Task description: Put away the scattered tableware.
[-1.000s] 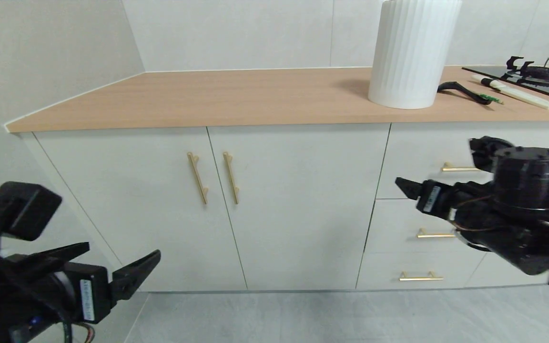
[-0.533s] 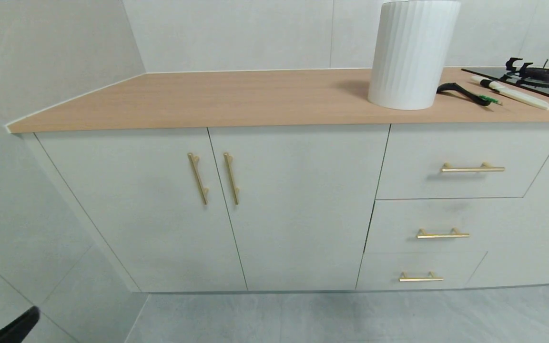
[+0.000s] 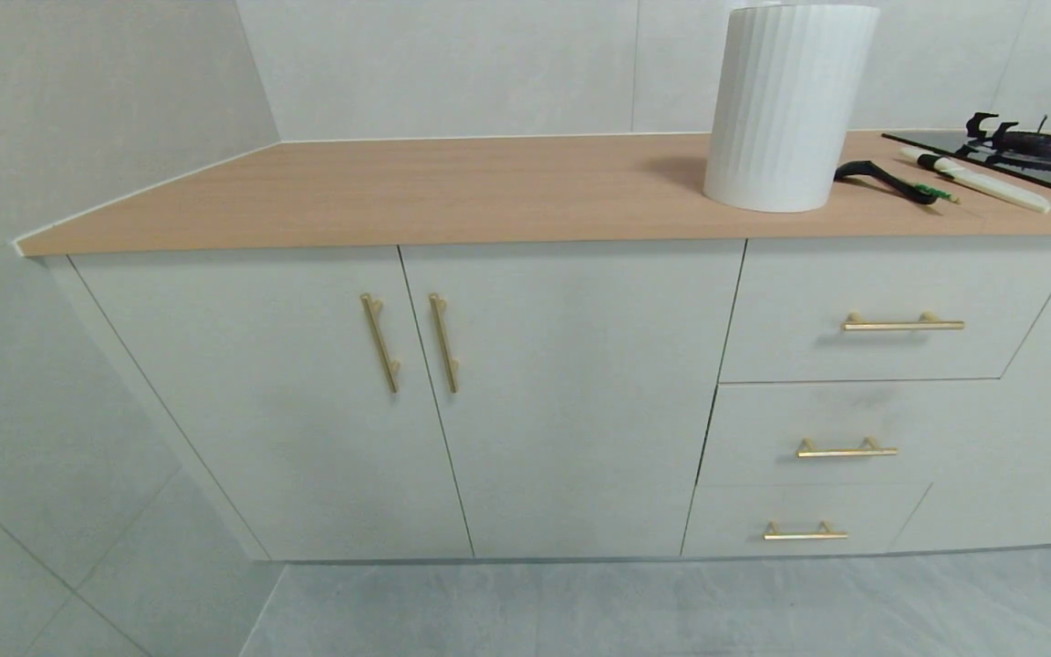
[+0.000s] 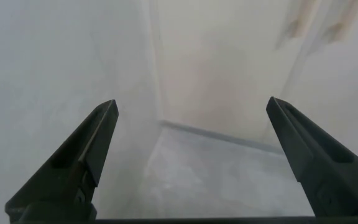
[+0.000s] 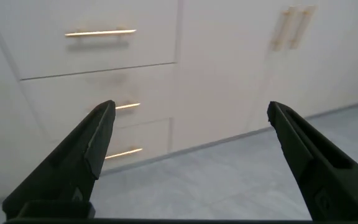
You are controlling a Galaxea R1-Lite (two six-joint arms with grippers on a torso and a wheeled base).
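A black-handled utensil (image 3: 895, 179) and a white knife (image 3: 982, 180) lie on the wooden surface (image 3: 452, 187), between a tall ribbed white container (image 3: 785, 109) and the stove (image 3: 1032, 146) at the far right. The utensil rests just beside the container's base. The knife lies alongside it, nearer the stove. Below, two cabinet doors (image 3: 562, 392) and three drawers (image 3: 817, 301) with gold handles stand closed. The left hand (image 4: 191, 106) is released, fingers spread wide and holding nothing, facing a grey floor (image 4: 216, 174) and wall. The right hand (image 5: 191, 107), likewise spread and empty, faces the drawers.
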